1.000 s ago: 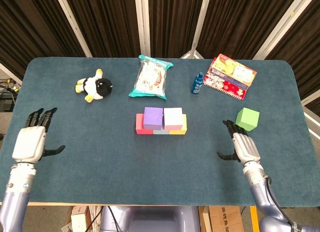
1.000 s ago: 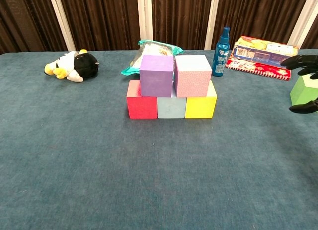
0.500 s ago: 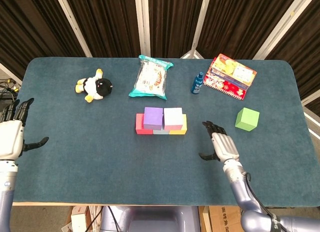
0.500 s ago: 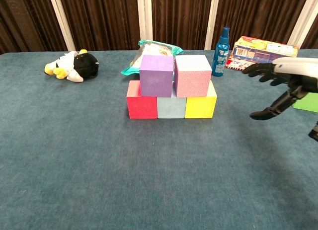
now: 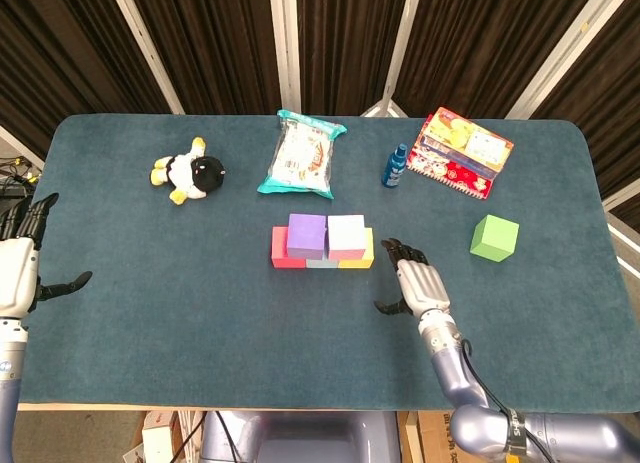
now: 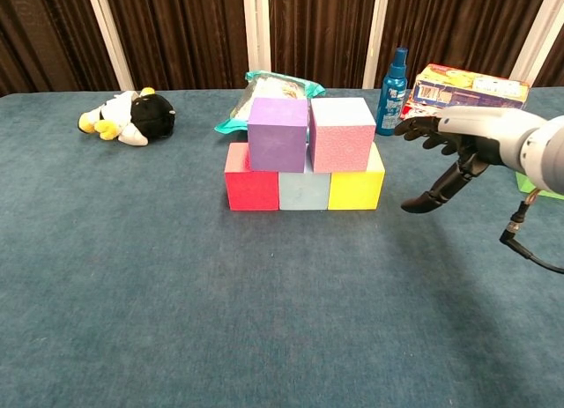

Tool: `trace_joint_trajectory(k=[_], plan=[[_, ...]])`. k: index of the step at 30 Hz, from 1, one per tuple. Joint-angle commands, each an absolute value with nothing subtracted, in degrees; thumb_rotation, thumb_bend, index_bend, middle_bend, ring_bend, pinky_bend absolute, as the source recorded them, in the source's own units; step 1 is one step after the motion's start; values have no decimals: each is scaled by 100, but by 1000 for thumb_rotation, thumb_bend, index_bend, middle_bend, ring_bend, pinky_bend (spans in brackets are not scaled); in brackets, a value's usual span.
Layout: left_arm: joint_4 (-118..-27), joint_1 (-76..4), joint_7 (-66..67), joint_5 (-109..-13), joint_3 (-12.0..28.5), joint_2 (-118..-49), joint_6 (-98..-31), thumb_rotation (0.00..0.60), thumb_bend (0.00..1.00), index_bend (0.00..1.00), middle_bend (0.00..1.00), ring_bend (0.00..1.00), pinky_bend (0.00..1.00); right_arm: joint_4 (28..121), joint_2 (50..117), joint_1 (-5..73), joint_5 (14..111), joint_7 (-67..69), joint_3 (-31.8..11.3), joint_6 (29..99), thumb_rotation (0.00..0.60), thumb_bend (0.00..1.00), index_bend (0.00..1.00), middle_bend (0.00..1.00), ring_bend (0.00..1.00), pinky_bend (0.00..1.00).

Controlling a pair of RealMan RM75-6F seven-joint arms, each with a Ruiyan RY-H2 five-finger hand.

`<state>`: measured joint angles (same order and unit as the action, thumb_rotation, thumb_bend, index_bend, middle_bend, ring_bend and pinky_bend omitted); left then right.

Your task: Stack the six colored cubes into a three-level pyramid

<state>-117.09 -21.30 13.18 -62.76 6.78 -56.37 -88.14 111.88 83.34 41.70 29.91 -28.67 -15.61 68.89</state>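
Both views are bright and evenly lit from above, sharp throughout, with only soft, faint shadows.

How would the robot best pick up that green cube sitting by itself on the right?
Probably from above, thumb and fingers on two opposite flat sides of the green foam cube. It sits flat on the blue table with free space all around, so every side is reachable; the open right hand is nearest.
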Motion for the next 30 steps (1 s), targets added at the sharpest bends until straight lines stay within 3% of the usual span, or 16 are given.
trace_joint_trajectory(k=[1,30], plan=[[-11699,-2106,1326,-6257,713,-5642,-8761,600,156,1,96,14,38,11186,8375,4205,2941,-2897,-1573,6921,600,262,0,0,0,11],[-11698,-1910,1528,-6165,1040,-5720,-8582,600,156,1,92,14,38,11222,8568,4479,2774,-3048,-1651,7067,600,263,0,0,0,11]])
